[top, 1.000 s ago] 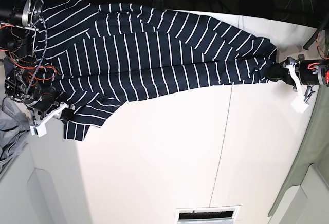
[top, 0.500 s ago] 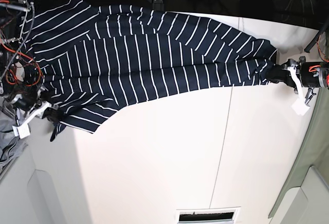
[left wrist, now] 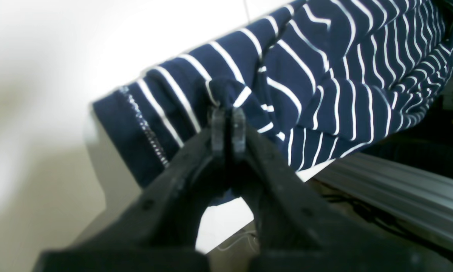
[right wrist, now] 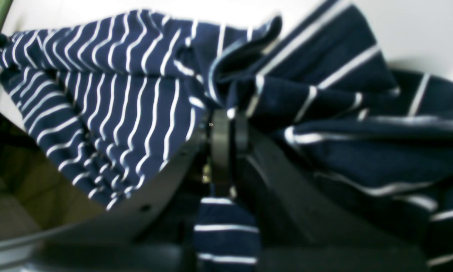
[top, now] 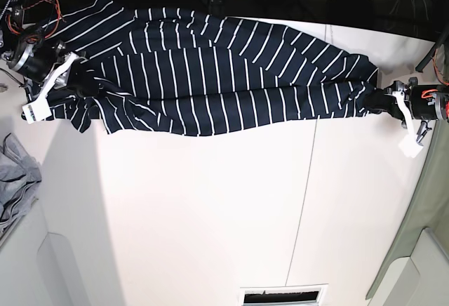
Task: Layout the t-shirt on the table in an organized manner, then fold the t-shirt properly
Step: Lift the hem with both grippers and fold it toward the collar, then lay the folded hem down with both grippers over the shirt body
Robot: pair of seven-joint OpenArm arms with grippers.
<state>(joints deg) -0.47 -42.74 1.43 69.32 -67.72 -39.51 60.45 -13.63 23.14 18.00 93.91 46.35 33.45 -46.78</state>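
The navy white-striped t-shirt [top: 210, 74] hangs stretched in a long band across the far part of the white table [top: 210, 208]. On the base view's right, my left gripper [top: 377, 100] is shut on the shirt's bunched end. The left wrist view shows its fingertips [left wrist: 228, 126] pinching a fold of the t-shirt [left wrist: 324, 75] near a stitched hem. On the base view's left, my right gripper [top: 70, 74] is shut on the other end. In the right wrist view its gripper [right wrist: 226, 132] clamps gathered fabric of the t-shirt [right wrist: 116, 94], with a strip hanging below.
A plain grey cloth [top: 15, 180] lies at the left edge of the table. A pale grey-green panel [top: 428, 208] stands along the right side. Dark equipment and cables sit behind the table's far edge. A dark seam line [top: 303, 201] crosses the tabletop.
My right gripper has carried its end of the t-shirt from the near-left up toward the far-left, pulling the drooping lower corner into a straight band. The left gripper has stayed in place.
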